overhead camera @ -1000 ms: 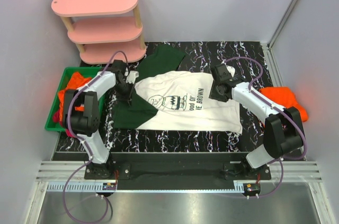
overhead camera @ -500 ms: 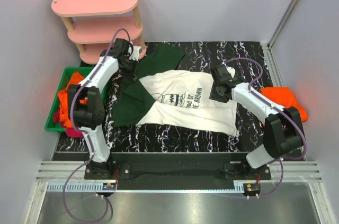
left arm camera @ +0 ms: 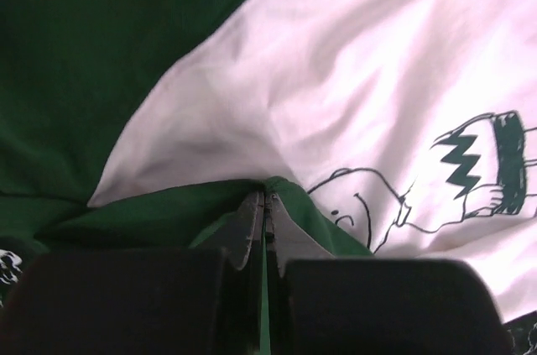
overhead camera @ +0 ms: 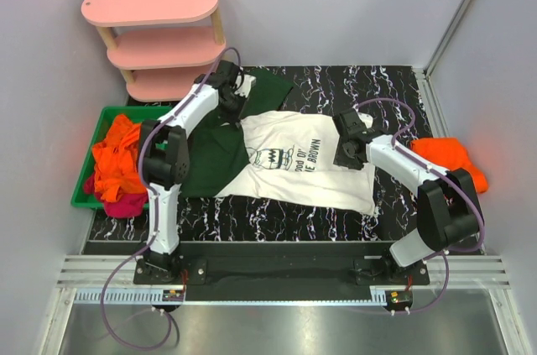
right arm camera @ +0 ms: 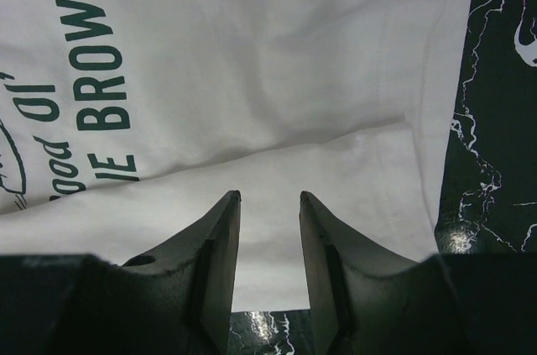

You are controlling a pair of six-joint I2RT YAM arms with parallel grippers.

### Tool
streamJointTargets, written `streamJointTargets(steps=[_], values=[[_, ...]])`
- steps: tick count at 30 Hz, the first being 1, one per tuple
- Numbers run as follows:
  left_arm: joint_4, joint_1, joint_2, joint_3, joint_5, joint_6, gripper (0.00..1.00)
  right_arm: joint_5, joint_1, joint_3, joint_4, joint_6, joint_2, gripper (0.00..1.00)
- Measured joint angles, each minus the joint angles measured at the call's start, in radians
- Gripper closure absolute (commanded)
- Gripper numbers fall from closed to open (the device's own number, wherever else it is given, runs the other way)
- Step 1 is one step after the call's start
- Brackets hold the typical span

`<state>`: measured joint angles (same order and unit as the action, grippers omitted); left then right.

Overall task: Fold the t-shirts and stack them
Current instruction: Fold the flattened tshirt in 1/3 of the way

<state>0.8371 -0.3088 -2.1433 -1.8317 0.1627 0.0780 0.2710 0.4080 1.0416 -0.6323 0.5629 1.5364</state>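
The white t-shirt (overhead camera: 310, 162) with dark green sleeves, a cartoon-face print and green lettering lies spread on the black marbled table (overhead camera: 336, 86). My left gripper (overhead camera: 237, 112) is shut on the shirt's green cloth near the collar; in the left wrist view (left arm camera: 266, 197) green cloth sits pinched between the fingertips. My right gripper (overhead camera: 346, 158) is open over the shirt's right part, its fingers (right arm camera: 220, 237) above white cloth (right arm camera: 277, 78) beside the lettering. An orange t-shirt (overhead camera: 445, 158) lies at the table's right edge.
A green bin (overhead camera: 105, 116) at the left holds crumpled orange (overhead camera: 117, 162) and magenta (overhead camera: 126, 206) shirts. A pink three-tier shelf (overhead camera: 159, 36) stands at the back left. Grey walls close in on both sides.
My left gripper has moved back and to the right with the shirt's green cloth, dragging the shirt's left part toward the centre. The right gripper has stayed nearly still.
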Motion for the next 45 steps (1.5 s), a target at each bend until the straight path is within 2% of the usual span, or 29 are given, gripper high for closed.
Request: streamJointTargets(steps=[3, 7, 8, 10, 11, 14, 19, 26, 30, 36, 45], values=[[-0.001, -0.010, -0.024, -0.049, -0.011, 0.003, 1.00, 0.000, 0.000, -0.010, 0.000, 0.000, 0.000, 0.58], [-0.002, -0.014, -0.060, -0.068, -0.019, 0.005, 0.79, 0.000, 0.000, -0.021, 0.000, 0.000, 0.000, 0.58], [-0.001, -0.014, -0.067, -0.068, -0.021, 0.008, 0.56, 0.000, 0.000, -0.024, 0.000, 0.000, 0.000, 0.58], [-0.001, -0.014, -0.089, -0.068, -0.024, 0.002, 0.36, 0.000, 0.000, -0.031, 0.000, 0.000, 0.000, 0.58], [0.000, -0.014, -0.095, -0.067, -0.027, 0.009, 0.20, 0.000, 0.000, -0.033, 0.000, 0.000, 0.000, 0.58], [-0.002, -0.014, -0.101, -0.051, -0.041, 0.009, 0.06, 0.000, 0.000, -0.038, 0.000, 0.001, 0.000, 0.58], [-0.031, -0.014, -0.016, 0.064, -0.085, 0.011, 0.04, 0.000, 0.000, -0.038, 0.000, 0.003, 0.000, 0.58], [-0.063, -0.010, 0.338, 0.338, -0.087, 0.011, 0.07, -0.010, 0.000, -0.074, 0.023, 0.035, -0.016, 0.60], [-0.068, -0.010, 0.457, 0.479, -0.086, 0.018, 0.07, -0.043, 0.001, -0.140, 0.053, 0.077, -0.017, 0.60], [-0.048, -0.010, 0.475, 0.605, -0.082, 0.031, 0.08, -0.083, 0.011, -0.228, 0.088, 0.137, -0.012, 0.61], [-0.034, -0.010, 0.373, 0.612, -0.084, 0.044, 0.11, -0.074, 0.011, -0.204, 0.090, 0.189, 0.014, 0.59]])
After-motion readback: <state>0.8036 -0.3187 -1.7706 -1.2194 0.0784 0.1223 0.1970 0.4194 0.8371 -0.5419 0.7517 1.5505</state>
